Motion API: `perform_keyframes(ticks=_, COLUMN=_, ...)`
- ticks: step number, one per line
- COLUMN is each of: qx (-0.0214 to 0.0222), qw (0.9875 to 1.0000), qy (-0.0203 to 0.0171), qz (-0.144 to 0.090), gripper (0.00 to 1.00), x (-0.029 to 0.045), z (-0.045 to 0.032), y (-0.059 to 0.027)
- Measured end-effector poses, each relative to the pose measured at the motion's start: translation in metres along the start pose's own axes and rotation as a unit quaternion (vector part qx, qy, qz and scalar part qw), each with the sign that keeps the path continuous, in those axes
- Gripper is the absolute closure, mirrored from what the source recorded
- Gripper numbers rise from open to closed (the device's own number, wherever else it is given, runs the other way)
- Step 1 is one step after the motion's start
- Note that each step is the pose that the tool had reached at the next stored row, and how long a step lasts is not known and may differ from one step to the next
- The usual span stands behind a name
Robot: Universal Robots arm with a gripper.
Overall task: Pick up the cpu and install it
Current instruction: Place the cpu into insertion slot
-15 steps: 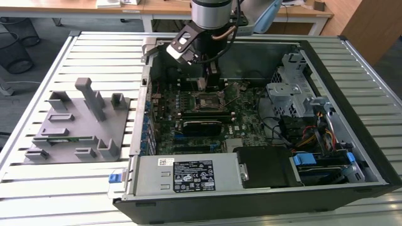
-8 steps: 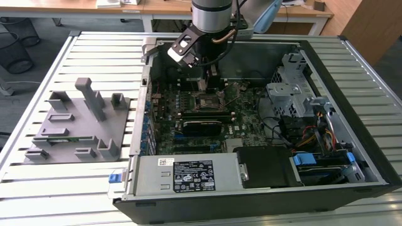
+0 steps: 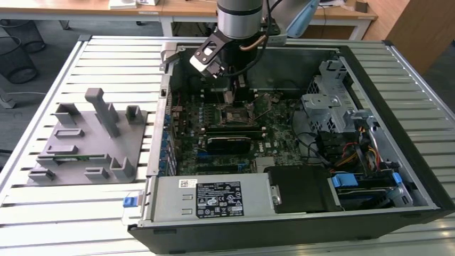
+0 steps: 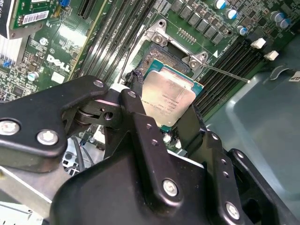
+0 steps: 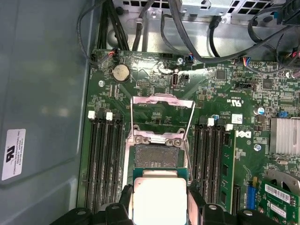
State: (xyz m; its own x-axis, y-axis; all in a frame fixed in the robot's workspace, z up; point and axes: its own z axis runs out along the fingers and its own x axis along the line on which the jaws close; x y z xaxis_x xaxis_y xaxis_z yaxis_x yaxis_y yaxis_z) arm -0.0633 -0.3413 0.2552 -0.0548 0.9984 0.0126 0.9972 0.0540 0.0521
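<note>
The cpu (image 4: 169, 95) (image 5: 159, 196), a small square chip with a pale silvery top and a green rim, sits between the two black fingers (image 4: 132, 101) of my gripper (image 4: 165, 110) (image 5: 159, 208), which is shut on it. The chip hangs just above the motherboard's open socket (image 5: 154, 155) (image 4: 157, 58), partly overlapping it in both wrist views. The socket's metal load plate (image 5: 162, 112) is swung up and its thin lever (image 4: 225, 74) stands free. In the exterior view my gripper (image 3: 229, 96) reaches down into the open computer case, over the socket (image 3: 235, 114).
Black memory slots (image 5: 104, 159) (image 5: 211, 154) flank the socket. Cables (image 5: 197, 42) run along the board's edge. In the exterior view, a drive cage (image 3: 325, 104), power supply (image 3: 213, 197) and case walls (image 3: 405, 106) ring the board. A grey fixture (image 3: 85, 138) lies at the exterior view's left.
</note>
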Motion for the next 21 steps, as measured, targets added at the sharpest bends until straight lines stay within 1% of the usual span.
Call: perform_keyframes(ticks=21, qx=0.0, qw=1.0, qy=-0.0001, qz=0.002, gripper=0.46, x=0.0, z=0.0047, y=0.0005)
